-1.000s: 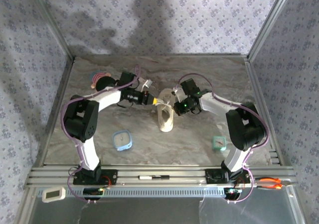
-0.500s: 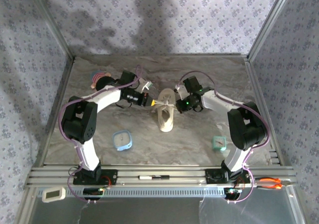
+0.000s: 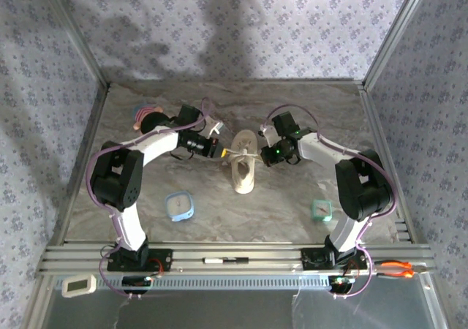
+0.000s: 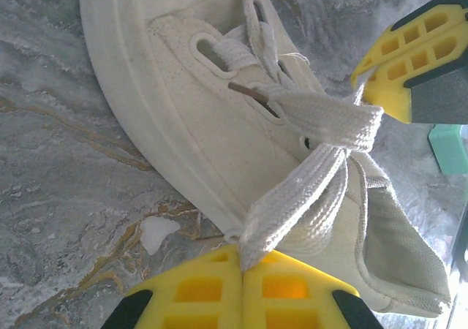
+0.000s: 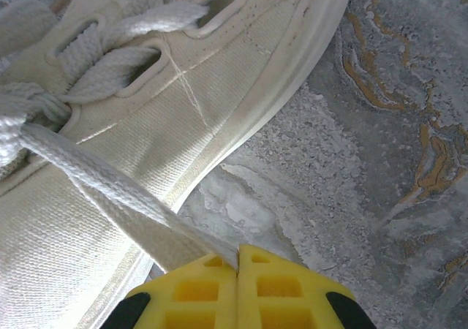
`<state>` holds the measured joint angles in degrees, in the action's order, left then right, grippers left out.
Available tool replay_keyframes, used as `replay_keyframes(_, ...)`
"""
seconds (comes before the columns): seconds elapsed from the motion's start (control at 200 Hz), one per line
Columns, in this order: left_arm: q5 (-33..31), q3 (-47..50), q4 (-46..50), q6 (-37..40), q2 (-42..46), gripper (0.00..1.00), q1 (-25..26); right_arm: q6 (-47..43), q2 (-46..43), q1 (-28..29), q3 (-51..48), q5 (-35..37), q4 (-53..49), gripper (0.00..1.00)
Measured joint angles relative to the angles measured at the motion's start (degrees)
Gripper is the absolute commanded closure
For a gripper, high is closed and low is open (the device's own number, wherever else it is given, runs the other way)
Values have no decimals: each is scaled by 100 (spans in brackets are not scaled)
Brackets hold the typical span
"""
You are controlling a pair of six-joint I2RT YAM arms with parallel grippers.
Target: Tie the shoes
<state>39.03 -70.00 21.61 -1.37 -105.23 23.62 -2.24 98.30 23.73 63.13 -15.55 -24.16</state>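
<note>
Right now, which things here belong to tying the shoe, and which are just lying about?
In the job: shoe, its laces, left claw shut on one bow loop, right claw shut on the other.
Lying about: blue square object, small teal object, dark round pink-trimmed object, orange-handled pliers.

A staged robot test cell. Flower-print panels (image 3: 292, 22) stand beyond the left claw (image 3: 227, 151) and right claw (image 3: 259, 145), a marbled tabletop (image 3: 292, 190) beneath, aluminium rails (image 3: 234, 254) behind them.
</note>
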Motion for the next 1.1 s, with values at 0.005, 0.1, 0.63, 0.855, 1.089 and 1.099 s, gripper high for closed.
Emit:
replay_keyframes(0.005, 0, 7, -7, -4, 0, 100, 0, 7, 0, -2, -4, -2, -2, 100)
replay_keyframes(0.1, -7, 96, -66, -39, 0, 100, -11, 48, 2, -24, -63, -39, 17, 100)
replay_keyframes(0.63, 96, 422, -348, -234, 2, 100, -107, 238, 177, -151, -129, -402, 15, 82)
replay_keyframes(0.855, -109, 133, -44, -234, 2, 100, 129, 492, -282, -125, -70, -164, -321, 49)
replay_keyframes(1.089, -162, -256, 94, -302, 0, 100, 315, 566, -822, 92, 743, 216, -566, 42)
replay_keyframes(1.099, -164, -256, 96, -302, 0, 100, 315, 566, -822, 109, 782, 236, -575, 42)
